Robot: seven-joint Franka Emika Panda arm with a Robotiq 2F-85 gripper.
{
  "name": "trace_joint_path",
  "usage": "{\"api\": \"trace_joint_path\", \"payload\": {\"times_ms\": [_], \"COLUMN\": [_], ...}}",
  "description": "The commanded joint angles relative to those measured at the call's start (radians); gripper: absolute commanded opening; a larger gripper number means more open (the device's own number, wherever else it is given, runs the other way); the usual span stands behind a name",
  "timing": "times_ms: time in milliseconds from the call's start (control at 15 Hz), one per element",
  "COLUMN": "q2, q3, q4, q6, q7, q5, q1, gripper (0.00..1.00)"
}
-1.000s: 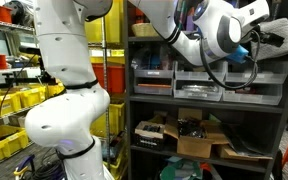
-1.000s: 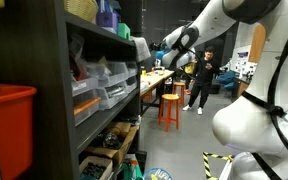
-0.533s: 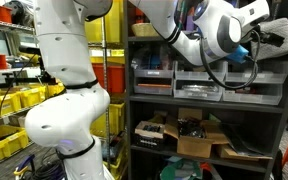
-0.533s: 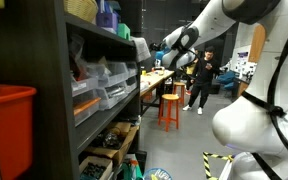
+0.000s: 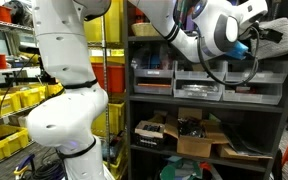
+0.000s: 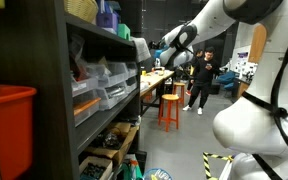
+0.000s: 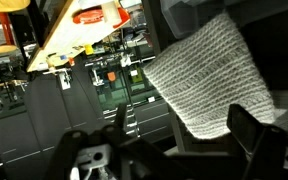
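Note:
A grey knitted cloth [image 7: 209, 75] lies on the upper level of a dark shelf unit [image 5: 209, 104], hanging a little over its edge. My gripper [image 7: 182, 135] is open right in front of it. One dark finger [image 7: 114, 122] stands to its left and the other to its right, with the cloth's lower edge between and just beyond them. Nothing is gripped. In both exterior views the white arm reaches across to the shelf's top level, where the gripper [image 5: 267, 35] is just short of the grey cloth [image 5: 280, 42]. The gripper [image 6: 147, 50] is visible beside the cloth.
Grey drawer bins [image 5: 199, 85] fill the middle shelf and cardboard boxes [image 5: 199, 138] the lower one. Yellow bins [image 5: 9, 100] stand behind the robot base [image 5: 69, 110]. A red bin [image 6: 9, 115] sits close to the camera. A person [image 6: 200, 80] and an orange stool [image 6: 169, 108] stand in the aisle.
The wrist has edged slightly closer to the shelf and the cloth. The jaws have stayed open.

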Motion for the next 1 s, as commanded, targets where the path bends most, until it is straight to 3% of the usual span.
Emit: {"api": "trace_joint_path", "payload": {"times_ms": [0,133,200,467,533,600,933], "q2": [-0.018,0.006,0.025,0.078,0.092,0.108,0.167], "q3": [0.040,0.045,-0.113,-0.285,-0.211,-0.232,-0.229], "q4": [0.050,0.088,0.095,0.149,0.157,0.169,0.235], "q6": [0.000,-0.003,-0.012,-0.019,-0.010,-0.013,-0.016], "q7": [-0.116,-0.155,-0.274,-0.470,-0.438,-0.459,-0.481], "q5": [0.056,0.038,0.122,0.132,0.063,0.054,0.009], "q1": [-0.017,-0.002,0.197,0.399,0.312,0.336,0.324], "gripper": [1.00,1.00,1.00,1.00,1.00,1.00,1.00]}}
